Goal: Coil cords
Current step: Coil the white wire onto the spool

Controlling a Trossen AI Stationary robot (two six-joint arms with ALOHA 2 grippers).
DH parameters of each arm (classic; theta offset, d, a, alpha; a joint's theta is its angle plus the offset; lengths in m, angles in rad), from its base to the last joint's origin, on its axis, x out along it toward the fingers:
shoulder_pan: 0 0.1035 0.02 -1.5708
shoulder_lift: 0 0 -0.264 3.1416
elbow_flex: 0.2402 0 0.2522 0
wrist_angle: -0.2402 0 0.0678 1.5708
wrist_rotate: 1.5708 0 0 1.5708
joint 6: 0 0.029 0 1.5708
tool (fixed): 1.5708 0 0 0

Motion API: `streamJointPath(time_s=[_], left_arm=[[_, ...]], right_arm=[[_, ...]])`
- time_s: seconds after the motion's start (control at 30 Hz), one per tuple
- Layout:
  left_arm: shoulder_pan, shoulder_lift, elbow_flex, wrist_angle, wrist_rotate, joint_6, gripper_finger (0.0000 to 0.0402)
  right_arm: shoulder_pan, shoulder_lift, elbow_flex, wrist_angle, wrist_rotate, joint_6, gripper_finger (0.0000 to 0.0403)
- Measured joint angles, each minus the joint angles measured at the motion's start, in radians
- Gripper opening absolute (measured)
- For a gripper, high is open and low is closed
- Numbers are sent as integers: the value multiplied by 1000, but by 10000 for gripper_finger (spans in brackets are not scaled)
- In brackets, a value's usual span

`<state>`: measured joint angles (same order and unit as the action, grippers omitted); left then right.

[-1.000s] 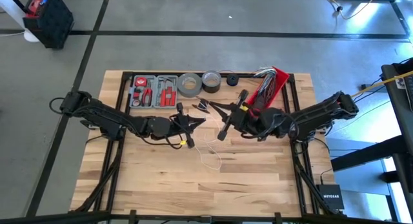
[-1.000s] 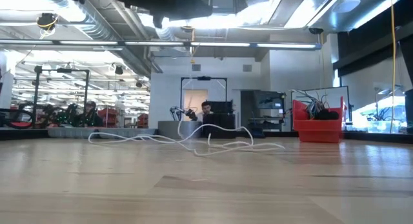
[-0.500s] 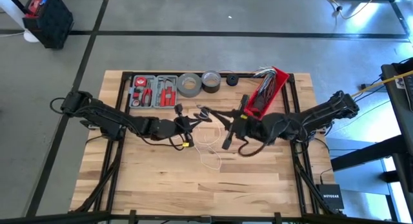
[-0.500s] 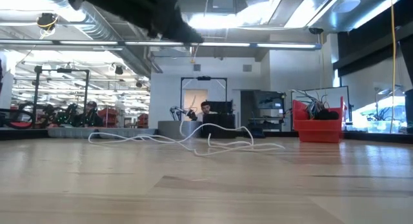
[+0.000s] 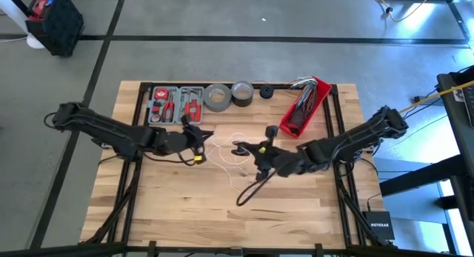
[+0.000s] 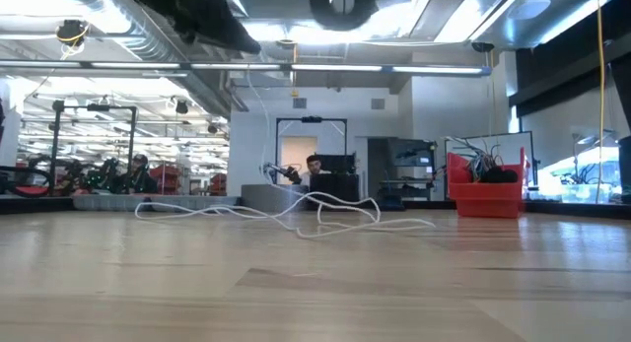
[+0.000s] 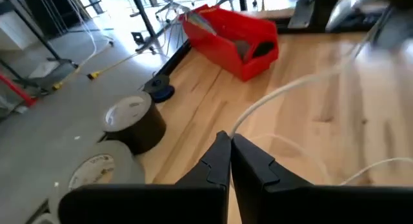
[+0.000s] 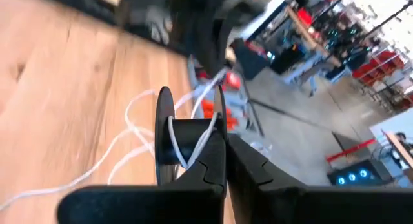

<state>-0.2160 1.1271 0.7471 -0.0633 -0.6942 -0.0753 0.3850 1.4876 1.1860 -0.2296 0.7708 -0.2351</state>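
Note:
The cord is a very thin white cable. Its loose loops lie on the wooden table's middle, seen also in the low view as loops. My left gripper hangs left of the middle, shut on the cord. My right gripper is close to its right, shut on the cord's black round spool, which has a few white turns on it. The spool hangs high above the table. A strand rises from the loops toward the arms. My left gripper pinches a single strand of the cord between its two fingertips, coming nearly level from the table's left. The strand runs off clear of the table toward my right gripper. My right gripper holds the spool by one of its black round flanges, pinched between the fingertips and coming from the table's right, slanting slightly down. The spool is lifted clear, and cord trails from it to the table.
Along the far edge stand a grey and red tool case, two tape rolls and a small black roll. A red bin with grey wires sits far right. Bare wood spreads along the near side.
My left gripper has drawn back toward the table's left and risen, keeping the cord. My right gripper has sunk, moved toward the near edge and tipped more level with the spool. A strand now stands up off the table; the loops stay.

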Motion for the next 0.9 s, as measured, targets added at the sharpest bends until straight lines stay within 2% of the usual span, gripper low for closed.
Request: streamJointPath(time_s=[0.27, 0.47, 0.6, 0.77, 0.9], left_arm=[[-51, -18, -2, 108, 17, -33, 1], [-61, 50, -2, 262, 86, -2, 1], [-55, 115, -2, 358, 89, 13, 1], [-27, 186, -2, 415, 89, 24, 1], [0, 222, -2, 421, 89, 11, 1]], right_arm=[[-97, 91, -41, 17, 8, 45, 5], [-155, 171, -41, 170, 30, 47, 5], [-184, 204, -41, 283, 20, 47, 5], [-198, 212, -41, 391, -40, 45, 5], [-196, 190, -41, 461, -49, 17, 5]])
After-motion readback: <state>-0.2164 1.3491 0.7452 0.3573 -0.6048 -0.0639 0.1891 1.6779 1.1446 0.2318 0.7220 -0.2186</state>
